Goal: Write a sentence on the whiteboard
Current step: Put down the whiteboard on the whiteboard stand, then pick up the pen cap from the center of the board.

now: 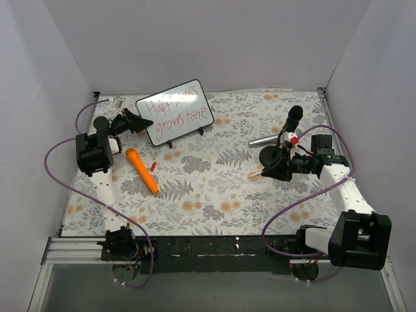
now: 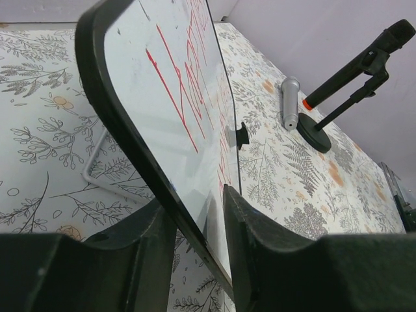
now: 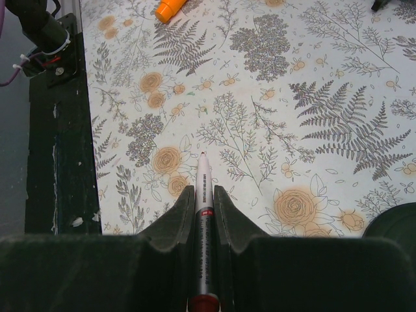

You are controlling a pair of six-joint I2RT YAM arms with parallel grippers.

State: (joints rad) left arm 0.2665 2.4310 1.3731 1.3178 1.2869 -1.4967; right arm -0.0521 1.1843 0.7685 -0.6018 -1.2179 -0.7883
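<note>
On the floral counter (image 1: 214, 188) I see the whiteboard (image 1: 192, 97) at upper left, its red sentence (image 1: 175, 119) written. My left end effector (image 1: 144, 122) clamps its edge; my right end effector (image 3: 203, 190) pinches a marker (image 3: 203, 174).

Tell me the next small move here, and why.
Probably open the left end effector and release the whiteboard: the sentence looks complete, the board rests on its stand, and the right end effector holds the marker well away from it.

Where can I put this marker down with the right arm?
Bare cloth lies mid-table, between the red cap and the right gripper holding the marker, and along the near edge. Crowded around the microphone stand and the whiteboard.
</note>
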